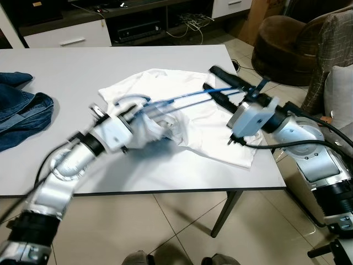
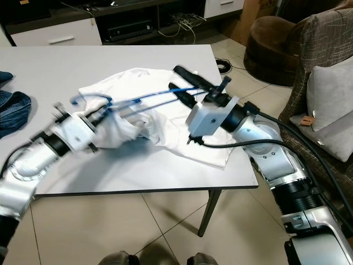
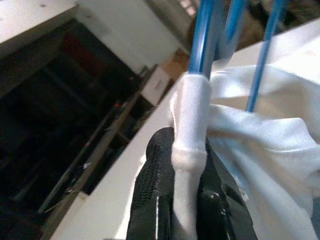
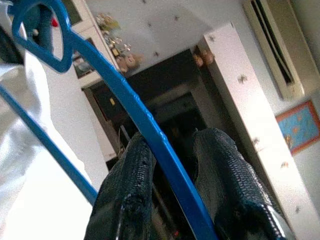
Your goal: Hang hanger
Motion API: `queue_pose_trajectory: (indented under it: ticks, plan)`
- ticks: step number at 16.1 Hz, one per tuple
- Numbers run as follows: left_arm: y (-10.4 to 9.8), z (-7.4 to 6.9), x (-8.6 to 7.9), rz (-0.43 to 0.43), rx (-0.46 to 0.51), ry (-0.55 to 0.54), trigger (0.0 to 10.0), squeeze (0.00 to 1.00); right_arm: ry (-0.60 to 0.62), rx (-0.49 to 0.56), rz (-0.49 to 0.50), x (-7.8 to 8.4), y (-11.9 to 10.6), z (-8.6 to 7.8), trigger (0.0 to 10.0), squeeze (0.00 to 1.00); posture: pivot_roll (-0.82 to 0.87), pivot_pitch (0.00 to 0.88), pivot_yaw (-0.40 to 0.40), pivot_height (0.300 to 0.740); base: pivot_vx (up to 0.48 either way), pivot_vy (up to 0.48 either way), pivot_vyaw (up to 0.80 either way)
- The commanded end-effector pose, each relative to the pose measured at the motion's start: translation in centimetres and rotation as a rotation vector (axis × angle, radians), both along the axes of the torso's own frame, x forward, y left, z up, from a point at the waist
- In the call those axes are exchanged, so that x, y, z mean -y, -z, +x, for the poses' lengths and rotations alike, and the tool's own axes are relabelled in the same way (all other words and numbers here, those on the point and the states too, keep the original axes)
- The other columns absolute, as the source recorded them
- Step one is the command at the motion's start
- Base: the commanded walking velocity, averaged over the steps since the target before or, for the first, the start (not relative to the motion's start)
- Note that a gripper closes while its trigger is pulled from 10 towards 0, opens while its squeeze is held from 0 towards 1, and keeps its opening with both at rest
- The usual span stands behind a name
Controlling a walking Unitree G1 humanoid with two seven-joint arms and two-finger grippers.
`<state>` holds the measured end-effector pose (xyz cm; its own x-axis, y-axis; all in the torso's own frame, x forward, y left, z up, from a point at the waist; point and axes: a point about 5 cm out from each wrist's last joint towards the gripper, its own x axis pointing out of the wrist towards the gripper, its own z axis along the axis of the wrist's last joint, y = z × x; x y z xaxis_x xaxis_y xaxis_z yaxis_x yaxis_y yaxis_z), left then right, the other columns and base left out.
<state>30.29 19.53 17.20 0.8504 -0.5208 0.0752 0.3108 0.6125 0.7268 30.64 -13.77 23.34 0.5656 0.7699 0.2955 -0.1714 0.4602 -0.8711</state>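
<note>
The right gripper [image 4: 172, 170] has its jaws pinching one thin arm of the blue plastic hanger [image 1: 182, 98]. The blue bar runs right between the two black fingers [image 4: 127, 185]. This gripper sits over the edge of the white T-shirt [image 1: 193, 118] nearest the brown armchair [image 1: 287, 47].

The left gripper [image 3: 187, 200] has its jaws pressed on a bunched fold of the white T-shirt. The fold stands up between the black fingers [image 3: 155, 195], and the blue hanger bars rise just past the fold. This gripper is at the other end of the T-shirt, close to the hanger's round hook [image 1: 131, 100]. The left arm looks blurry.

The blue hanger is held up above the white T-shirt, from the hook near the left gripper to the arm in the right gripper. Part of it is tucked in the cloth.

The T-shirt lies crumpled on the flat white worktop [image 1: 60, 72]. On the far side of the left arm from the T-shirt, dark blue jeans [image 1: 22, 113] lie on the worktop, well apart from the T-shirt. A pale cushion [image 2: 331, 105] rests on a seat near the armchair.
</note>
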Motion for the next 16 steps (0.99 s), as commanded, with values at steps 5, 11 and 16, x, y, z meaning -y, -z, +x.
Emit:
queue_pose_trajectory:
  ticks: [5, 11, 16]
  plan:
    - [-1.6, 0.6, -4.6, -0.117, -0.005, -0.166, 0.0, 0.00, 0.118, -0.095, 0.284, 2.3, -0.9, 0.8, 10.0, 0.00, -0.04, 0.032, 0.033, 0.740, 0.000, 0.000, 0.00]
    - [-0.8, 0.5, -3.4, -0.122, -0.039, -0.119, 0.0, 0.00, 0.086, -0.168, 0.372, 2.4, -1.2, 0.7, 10.0, 0.00, -0.04, 0.033, 0.039, 0.740, 0.000, 0.000, 0.00]
    - [-0.2, 0.4, -1.4, -0.099, -0.054, -0.041, 0.0, 0.00, -0.035, -0.152, 0.191, 0.1, -0.8, -0.1, 0.0, 0.00, -0.04, 0.036, 0.032, 0.740, 0.000, 0.000, 0.00]
